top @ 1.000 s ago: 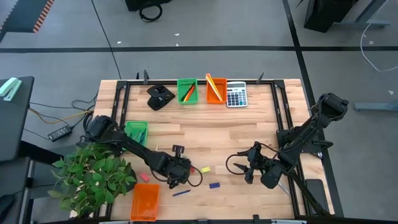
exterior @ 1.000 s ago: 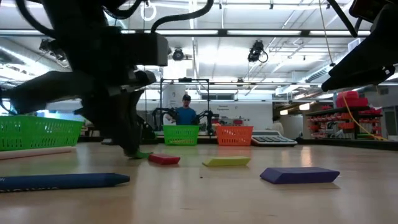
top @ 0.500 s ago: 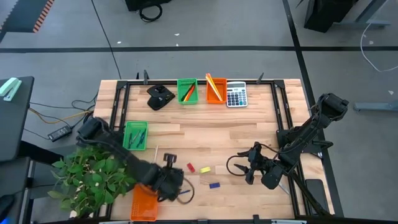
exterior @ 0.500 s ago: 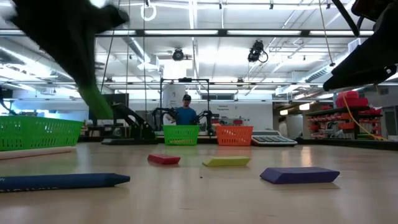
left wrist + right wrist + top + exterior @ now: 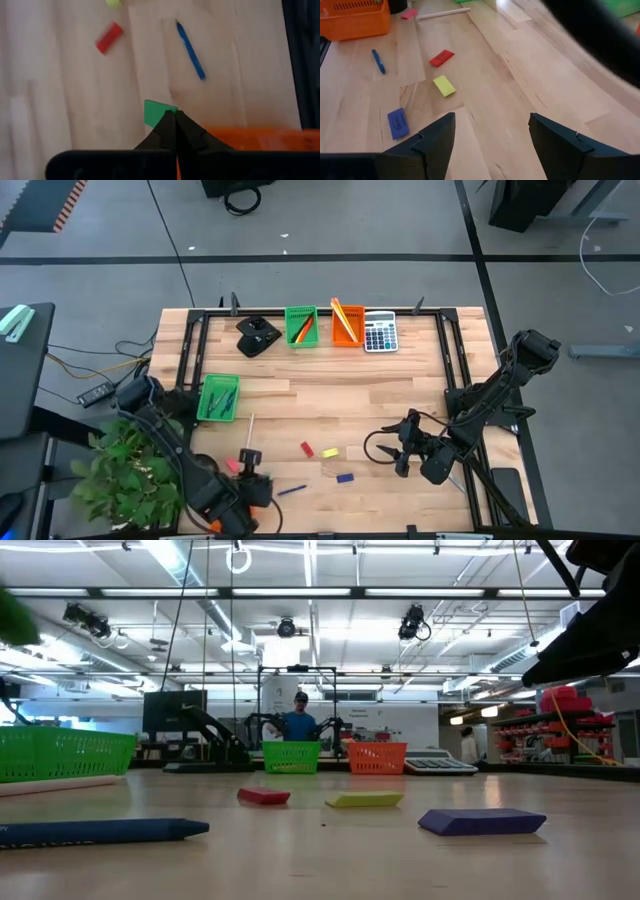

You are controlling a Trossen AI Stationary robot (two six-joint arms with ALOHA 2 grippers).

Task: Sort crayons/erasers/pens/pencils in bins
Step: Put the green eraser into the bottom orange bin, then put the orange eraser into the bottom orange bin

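My left gripper (image 5: 172,117) is shut on a green eraser (image 5: 156,112) and hangs over the table's near-left corner (image 5: 240,495), beside the near orange bin (image 5: 260,140). A red eraser (image 5: 307,448), a yellow eraser (image 5: 329,452), a blue eraser (image 5: 344,477), a pink eraser (image 5: 232,465) and a blue pen (image 5: 291,490) lie flat on the wood. A pale pencil (image 5: 250,425) lies near the left green bin (image 5: 218,397). My right gripper (image 5: 400,450) waits open at the near right, holding nothing. My left gripper pinches the green eraser by one end (image 5: 162,115) between its two fingertips. The fingers slant steeply down from above. The eraser sticks out past the tips and is lifted clear of the table, next to the orange bin's rim.
At the far edge stand a green bin (image 5: 300,325) and an orange bin (image 5: 347,323) with sticks in them, a grey calculator (image 5: 380,333) and a black object (image 5: 257,337). A potted plant (image 5: 130,470) crowds the near-left corner. A person (image 5: 297,720) stands far behind the table.
My left gripper, staying shut, has lifted the green eraser off the table beside the red eraser. It has carried the eraser up and toward the table's near-left corner, to the near orange bin. The other erasers and the pen have stayed put.
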